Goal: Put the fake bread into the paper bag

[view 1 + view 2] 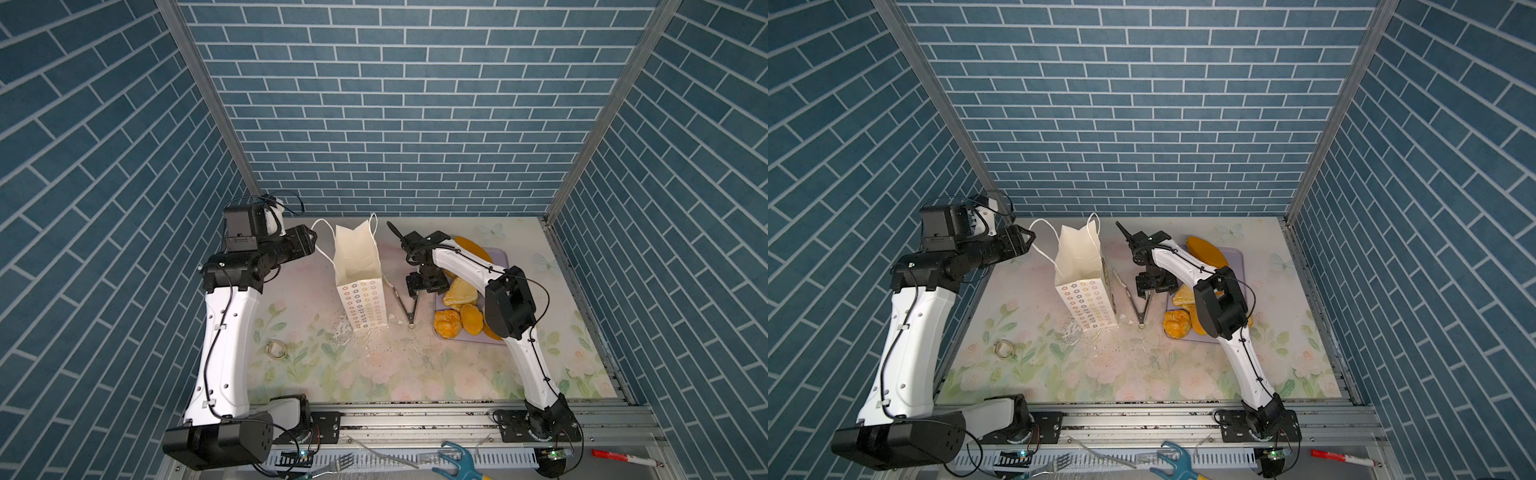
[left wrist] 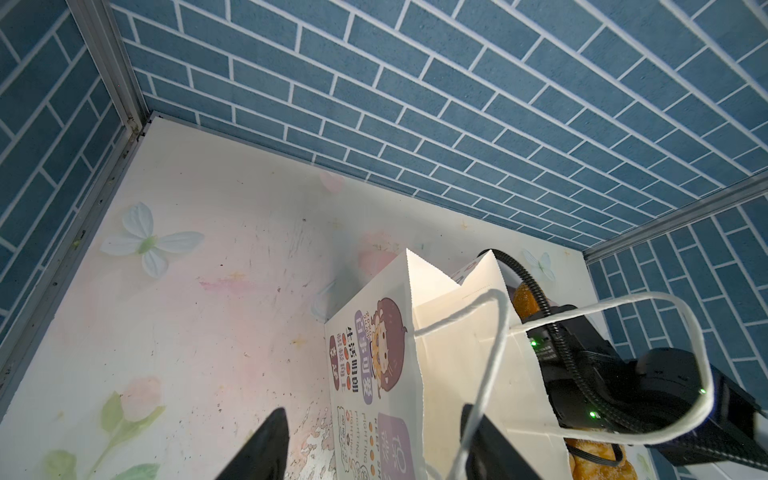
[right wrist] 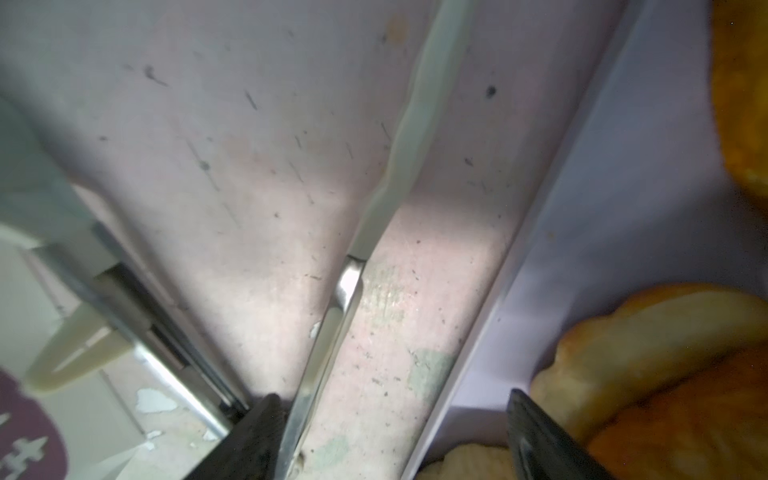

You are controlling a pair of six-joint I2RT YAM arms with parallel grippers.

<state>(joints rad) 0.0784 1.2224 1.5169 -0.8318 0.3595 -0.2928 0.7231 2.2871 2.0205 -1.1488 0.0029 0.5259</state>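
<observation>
A floral-printed table [image 1: 457, 374] carries an upright paper bag [image 1: 362, 301], metal tongs [image 1: 410, 319], a lavender tray [image 1: 500, 258] and a small wire ring [image 1: 276, 348].

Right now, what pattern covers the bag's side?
Bag side: small flower rings, in a top view.

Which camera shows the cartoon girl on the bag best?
The left wrist view: the cartoon girl faces that camera, clearly, on the paper bag. Both top views look down at the open mouth and flower-ring side; her side is at most a thin sliver. The right wrist view catches only a blurry purple patch of print.
</observation>
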